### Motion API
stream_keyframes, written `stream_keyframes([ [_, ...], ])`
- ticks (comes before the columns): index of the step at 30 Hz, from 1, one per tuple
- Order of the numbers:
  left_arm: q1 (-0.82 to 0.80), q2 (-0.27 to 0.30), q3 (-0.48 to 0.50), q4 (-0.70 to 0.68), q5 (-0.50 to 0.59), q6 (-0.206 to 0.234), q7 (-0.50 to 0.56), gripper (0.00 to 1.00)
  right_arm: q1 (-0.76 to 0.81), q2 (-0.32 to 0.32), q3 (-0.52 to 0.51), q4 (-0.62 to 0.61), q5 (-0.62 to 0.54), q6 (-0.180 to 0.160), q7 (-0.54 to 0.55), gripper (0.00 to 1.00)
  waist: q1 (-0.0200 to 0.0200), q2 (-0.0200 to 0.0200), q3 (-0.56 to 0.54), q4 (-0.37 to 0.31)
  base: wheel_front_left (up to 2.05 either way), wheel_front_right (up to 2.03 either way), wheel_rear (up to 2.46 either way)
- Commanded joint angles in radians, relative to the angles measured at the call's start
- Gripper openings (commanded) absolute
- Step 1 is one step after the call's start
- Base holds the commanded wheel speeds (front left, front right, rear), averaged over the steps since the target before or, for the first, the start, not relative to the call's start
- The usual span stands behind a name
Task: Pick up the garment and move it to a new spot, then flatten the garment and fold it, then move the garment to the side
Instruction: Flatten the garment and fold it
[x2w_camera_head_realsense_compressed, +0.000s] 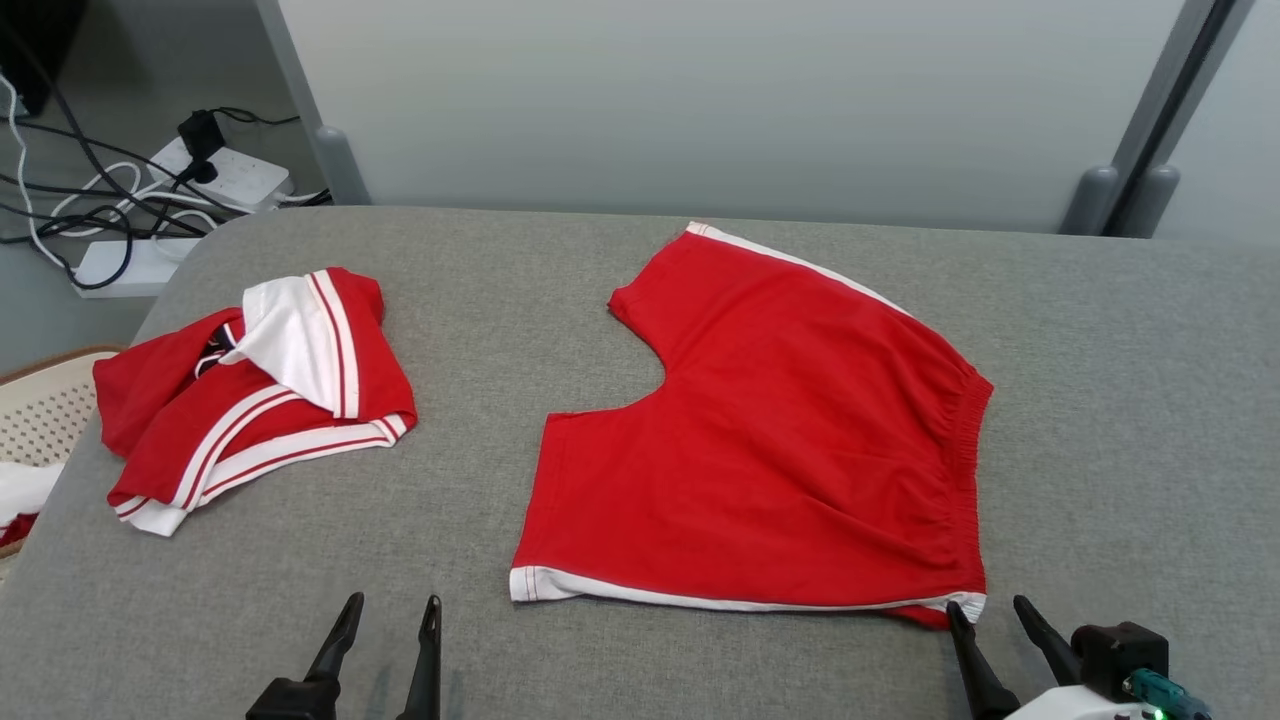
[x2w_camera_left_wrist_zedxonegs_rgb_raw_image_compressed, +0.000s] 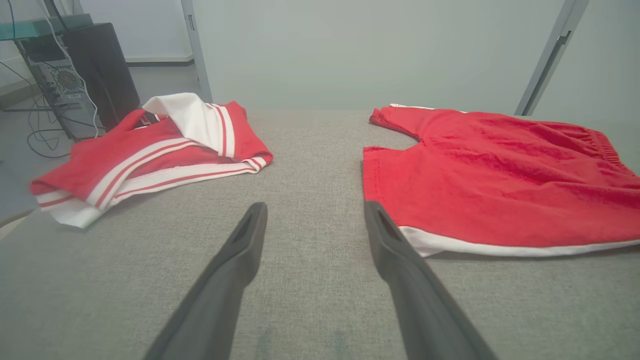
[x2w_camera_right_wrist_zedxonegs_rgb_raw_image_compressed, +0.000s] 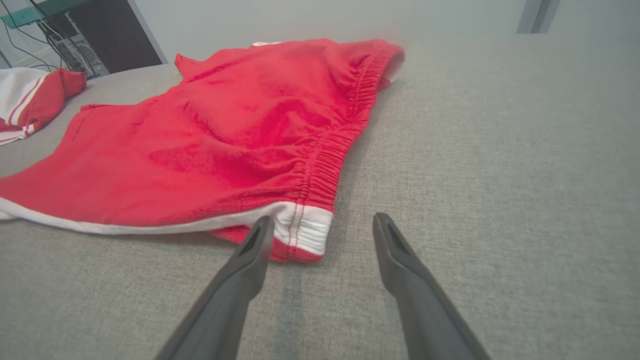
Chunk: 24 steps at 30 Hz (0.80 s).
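Head view: your red jersey shorts (x2w_camera_head_realsense_compressed: 780, 440) lie flat mid-desk (x2w_camera_head_realsense_compressed: 1120, 400) on grey woven cloth, hems piped white. A striped top (x2w_camera_head_realsense_compressed: 260, 400) sits folded at the left.
Left wrist: your left pincer (x2w_camera_left_wrist_zedxonegs_rgb_raw_image_compressed: 315, 205) is wide and empty, just beside the hem.
Right wrist: your right pincer (x2w_camera_right_wrist_zedxonegs_rgb_raw_image_compressed: 324, 218) is wide and empty at the corner of the gathered elastic waistband (x2w_camera_right_wrist_zedxonegs_rgb_raw_image_compressed: 340, 140).

Left fingers (x2w_camera_head_realsense_compressed: 335, 645) spread wide, empty, pointing forward, right fingers (x2w_camera_head_realsense_compressed: 972, 660) spread wide, empty, pointing forward

Dark tapered jaws; white wrist (x2w_camera_head_realsense_compressed: 1075, 708), green light (x2w_camera_head_realsense_compressed: 1158, 714).
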Motion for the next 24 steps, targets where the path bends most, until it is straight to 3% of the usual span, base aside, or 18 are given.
stream_keyframes([
  [1, -0.051, 0.003, 0.033, -0.027, 0.005, -0.010, -0.013, 1.00, -0.042, -0.021, 0.019, -0.002, 0.010, 0.004, -0.013, 1.00, 0.0000, 0.0000, 0.015, 0.028, 0.00, 0.00, 0.00],
  [8, -0.060, 0.003, 0.027, -0.031, -0.009, -0.022, -0.013, 1.00, -0.065, -0.031, 0.030, 0.024, 0.027, 0.004, -0.013, 1.00, 0.0000, 0.0000, 0.033, 0.051, 0.00, 0.00, 0.00],
  [9, -0.061, 0.003, 0.023, -0.030, -0.012, -0.027, -0.013, 1.00, -0.069, -0.031, 0.034, 0.031, 0.032, 0.004, -0.013, 0.94, 0.0000, 0.0000, 0.035, 0.052, 0.00, 0.00, 0.00],
  [10, -0.064, 0.003, 0.018, -0.028, -0.016, -0.033, -0.013, 1.00, -0.073, -0.032, 0.041, 0.035, 0.037, 0.004, -0.013, 0.77, 0.0000, 0.0000, 0.038, 0.053, 0.00, 0.00, 0.00],
  [11, -0.066, 0.003, 0.013, -0.023, -0.021, -0.040, -0.013, 1.00, -0.076, -0.033, 0.046, 0.037, 0.041, 0.004, -0.013, 0.46, 0.0000, 0.0000, 0.040, 0.054, 0.00, 0.00, 0.00],
  [12, -0.070, 0.003, 0.009, -0.019, -0.026, -0.046, -0.013, 1.00, -0.078, -0.033, 0.055, 0.038, 0.049, 0.004, -0.013, 0.30, 0.0000, 0.0000, 0.041, 0.054, 0.00, 0.00, 0.00],
  [13, -0.073, 0.003, 0.003, -0.013, -0.035, -0.056, -0.013, 1.00, -0.079, -0.034, 0.064, 0.037, 0.056, 0.004, -0.013, 0.03, 0.0000, 0.0000, 0.042, 0.052, 0.00, 0.00, 0.00],
  [19, -0.099, 0.003, -0.058, 0.035, -0.046, -0.114, -0.013, 1.00, -0.077, -0.045, 0.108, 0.008, 0.078, 0.004, -0.013, 0.00, 0.0000, 0.0000, 0.052, 0.021, 0.00, 0.00, 0.00],
  [24, -0.125, 0.003, -0.104, 0.101, -0.069, -0.127, -0.013, 1.00, -0.077, -0.053, 0.142, 0.001, 0.088, 0.004, -0.013, 0.00, 0.0000, 0.0000, 0.059, -0.007, 0.00, 0.00, 0.00],
])
